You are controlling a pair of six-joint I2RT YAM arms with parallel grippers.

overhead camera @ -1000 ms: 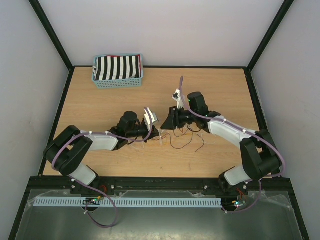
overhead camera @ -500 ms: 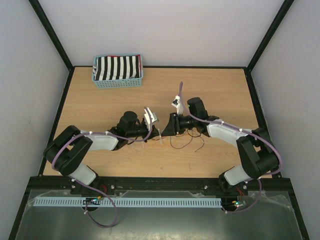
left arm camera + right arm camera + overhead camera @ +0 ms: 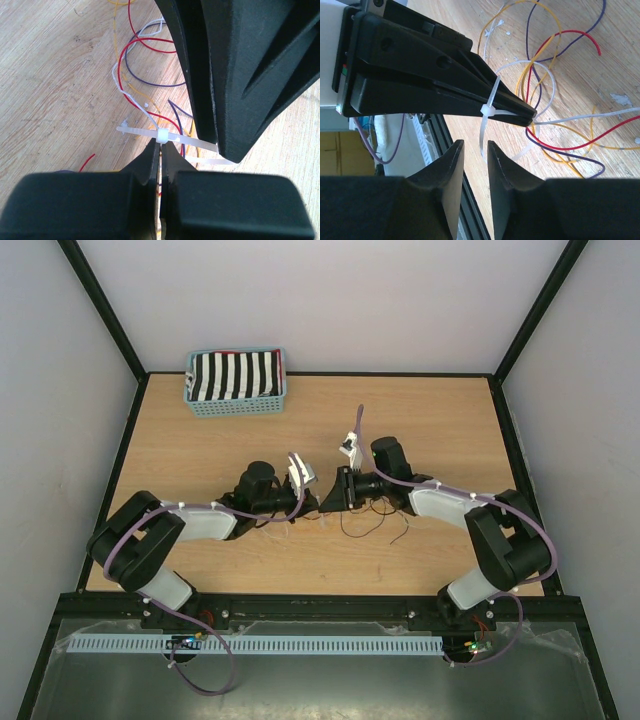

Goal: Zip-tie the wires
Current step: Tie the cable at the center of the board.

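The wires (image 3: 560, 150) are thin red, yellow, purple and white strands looping on the wooden table; they also show in the top view (image 3: 372, 522). My left gripper (image 3: 160, 144) is shut on the wires where they bunch together. In the right wrist view its pointed black fingers (image 3: 470, 95) pinch the strands at the tip. A white zip tie (image 3: 486, 110) is in front of those fingers, its head (image 3: 162, 135) near the tip. My right gripper (image 3: 475, 145) is open, and the tie's loose tail hangs between its jaws. The two grippers meet tip to tip (image 3: 325, 502).
A blue basket (image 3: 236, 406) holding black-and-white striped cloth stands at the table's back left. A black rail (image 3: 475, 215) runs along the near table edge. Purple arm cables trail along both arms.
My right gripper has moved slightly toward the near table edge, closing up to the left gripper's tip. The left arm has stayed put with the wires in its jaws.
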